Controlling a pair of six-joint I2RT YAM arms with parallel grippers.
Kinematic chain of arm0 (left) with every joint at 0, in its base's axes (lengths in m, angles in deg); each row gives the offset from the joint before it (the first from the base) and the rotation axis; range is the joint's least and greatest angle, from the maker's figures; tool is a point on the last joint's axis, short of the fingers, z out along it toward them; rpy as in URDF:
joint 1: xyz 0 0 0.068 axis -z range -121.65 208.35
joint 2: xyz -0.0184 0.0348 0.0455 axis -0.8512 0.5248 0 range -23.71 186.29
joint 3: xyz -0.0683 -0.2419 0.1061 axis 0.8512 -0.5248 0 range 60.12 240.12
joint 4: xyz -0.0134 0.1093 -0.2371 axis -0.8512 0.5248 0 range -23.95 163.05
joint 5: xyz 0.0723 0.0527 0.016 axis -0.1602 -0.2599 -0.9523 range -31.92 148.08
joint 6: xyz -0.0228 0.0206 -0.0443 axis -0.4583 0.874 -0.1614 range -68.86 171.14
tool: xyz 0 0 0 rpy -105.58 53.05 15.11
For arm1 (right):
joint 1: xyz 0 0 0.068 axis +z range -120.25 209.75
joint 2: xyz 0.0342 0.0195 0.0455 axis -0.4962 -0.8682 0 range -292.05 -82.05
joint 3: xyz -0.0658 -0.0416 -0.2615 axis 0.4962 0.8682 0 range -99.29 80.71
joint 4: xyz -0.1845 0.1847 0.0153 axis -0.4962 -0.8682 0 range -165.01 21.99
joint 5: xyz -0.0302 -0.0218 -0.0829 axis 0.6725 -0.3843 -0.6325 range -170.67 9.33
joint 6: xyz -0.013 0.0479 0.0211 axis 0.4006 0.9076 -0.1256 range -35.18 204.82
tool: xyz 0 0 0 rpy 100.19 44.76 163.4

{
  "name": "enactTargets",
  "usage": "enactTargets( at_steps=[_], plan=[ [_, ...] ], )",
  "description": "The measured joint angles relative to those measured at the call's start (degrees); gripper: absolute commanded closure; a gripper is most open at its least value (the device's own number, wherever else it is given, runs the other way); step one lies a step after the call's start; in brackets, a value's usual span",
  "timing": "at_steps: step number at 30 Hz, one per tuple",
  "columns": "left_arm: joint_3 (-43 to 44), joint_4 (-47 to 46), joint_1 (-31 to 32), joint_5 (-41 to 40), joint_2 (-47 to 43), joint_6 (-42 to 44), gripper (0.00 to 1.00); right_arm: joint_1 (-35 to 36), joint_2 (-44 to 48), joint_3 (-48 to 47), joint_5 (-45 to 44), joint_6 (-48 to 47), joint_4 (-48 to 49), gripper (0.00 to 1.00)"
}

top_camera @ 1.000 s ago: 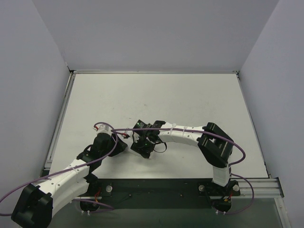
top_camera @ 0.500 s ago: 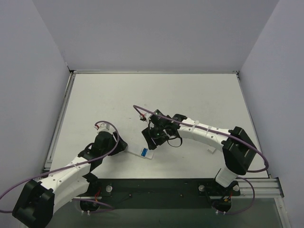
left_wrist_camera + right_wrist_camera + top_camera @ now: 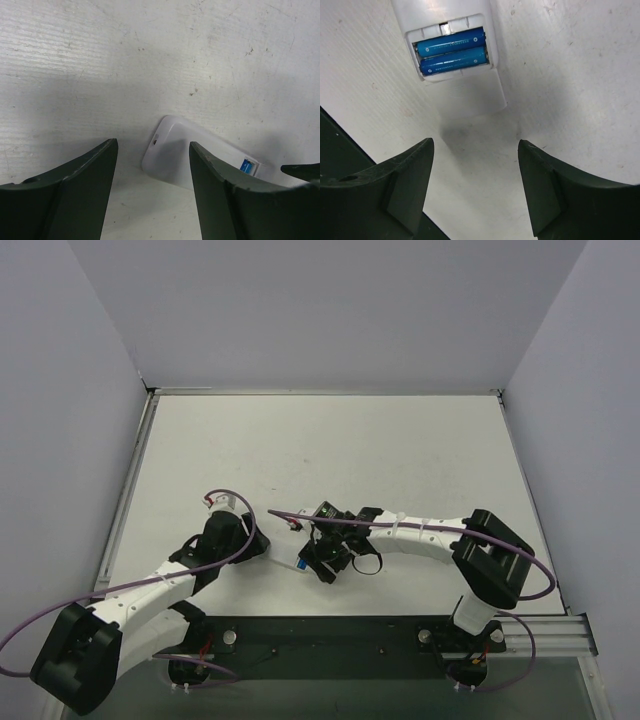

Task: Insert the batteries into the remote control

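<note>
As two batteries (image 3: 452, 51) are seen seated side by side in the remote control (image 3: 470, 97), which lies back-up on the table (image 3: 400, 440), loading is judged almost done — only the bay is uncovered. The left gripper (image 3: 152, 145) and right gripper (image 3: 475, 145) are spread wide, nothing held.

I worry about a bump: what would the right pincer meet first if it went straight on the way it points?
Probably the remote, its near end ahead of the right pincer; two batteries lie in its open bay. Depth is unclear, so the table might come first.
</note>
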Motion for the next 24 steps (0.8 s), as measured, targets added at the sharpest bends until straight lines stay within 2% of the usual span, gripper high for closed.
enactTargets(
  at_steps=[15, 21, 24],
  plan=[
    [0.0, -0.9, 0.0, 0.1, 0.6, 0.0, 0.31, 0.0, -2.2, 1.2, 0.6, -9.4, 8.7, 0.39],
    [0.0, -1.1, 0.0, 0.3, 0.7, 0.0, 0.31, 0.0, -2.6, 1.2, 0.5, -10.4, 10.0, 0.48],
    [0.0, -1.1, 0.0, 0.3, 0.7, 0.0, 0.31, 0.0, -2.6, 1.2, 0.4, -11.0, 10.2, 0.59]
  ],
)
